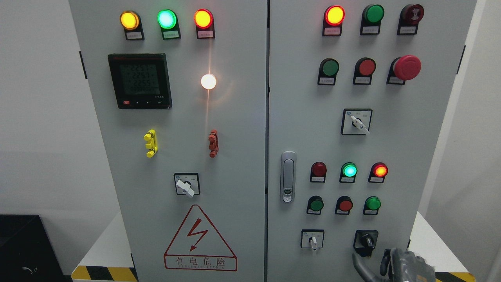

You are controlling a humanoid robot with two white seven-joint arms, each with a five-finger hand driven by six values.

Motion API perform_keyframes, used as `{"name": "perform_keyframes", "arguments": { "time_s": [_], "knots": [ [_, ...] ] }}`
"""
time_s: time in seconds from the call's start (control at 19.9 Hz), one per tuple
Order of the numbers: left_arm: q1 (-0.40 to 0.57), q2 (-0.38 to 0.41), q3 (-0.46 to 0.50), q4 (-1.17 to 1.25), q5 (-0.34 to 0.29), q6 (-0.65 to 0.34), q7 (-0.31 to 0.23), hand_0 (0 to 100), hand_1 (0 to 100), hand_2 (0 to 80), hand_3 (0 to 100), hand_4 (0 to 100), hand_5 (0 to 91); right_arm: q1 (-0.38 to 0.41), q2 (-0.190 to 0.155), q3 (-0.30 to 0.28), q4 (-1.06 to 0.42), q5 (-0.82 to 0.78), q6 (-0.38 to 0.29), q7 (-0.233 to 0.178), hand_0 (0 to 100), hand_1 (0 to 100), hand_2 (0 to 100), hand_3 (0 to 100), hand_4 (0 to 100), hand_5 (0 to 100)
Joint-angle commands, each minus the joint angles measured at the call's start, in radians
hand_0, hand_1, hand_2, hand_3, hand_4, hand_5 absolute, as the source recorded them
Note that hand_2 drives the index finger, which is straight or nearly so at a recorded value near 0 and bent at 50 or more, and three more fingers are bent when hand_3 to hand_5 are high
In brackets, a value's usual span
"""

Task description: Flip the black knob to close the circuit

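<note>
Black rotary knob [366,239] near grey cabinet's [391,156] lower right corner; right hand [395,264] just below, fingers relaxed, holding nothing.

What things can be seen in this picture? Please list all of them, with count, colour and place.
cabinet: 1, grey, two doors, fills the middle
indicator lamps: 3 top left (yellow, green, red), 3 lower right, some lit
push buttons: green and red, right door
emergency button: 1, red, upper right
meter: 1, black, left door
white light: 1, left door
clips: 1 yellow, 1 red, left door
white selector switches: 3, both doors
black knob: 1, bottom right
door handle: 1, silver
warning sign: 1, red triangle, bottom left
right hand: grey, bottom right corner, just below the knob
</note>
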Motion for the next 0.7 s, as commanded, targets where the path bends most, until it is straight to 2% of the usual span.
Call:
{"name": "perform_keyframes", "arguments": {
  "time_s": [0.0,0.15,0.4,0.5,0.65],
  "knots": [
    [0.021,0.001,-0.001,-0.023,0.000,-0.001,0.000,12,56,0.0,0,0,0.0,0.051,0.005,0.021,-0.096,-0.106,-0.024,-0.027,0,10,79,96,85,90],
    [0.021,0.001,0.001,-0.023,0.000,-0.001,0.000,12,56,0.0,0,0,0.0,0.090,0.011,0.021,-0.128,-0.239,-0.060,-0.035,0,11,74,92,82,87],
    [0.021,0.000,0.001,-0.023,0.000,-0.001,0.000,12,56,0.0,0,0,0.0,0.165,0.014,0.021,-0.204,-0.546,-0.054,-0.035,0,12,63,88,77,74],
    [0.021,0.000,0.001,-0.023,0.000,-0.001,0.000,12,56,0.0,0,0,0.0,0.192,0.012,0.017,-0.227,-0.624,-0.055,-0.035,0,11,55,80,71,67],
    [0.021,0.000,0.001,-0.023,0.000,-0.001,0.000,12,56,0.0,0,0,0.0,0.241,0.011,0.012,-0.263,-0.828,-0.058,-0.042,0,12,49,74,66,61]
  ]
}}
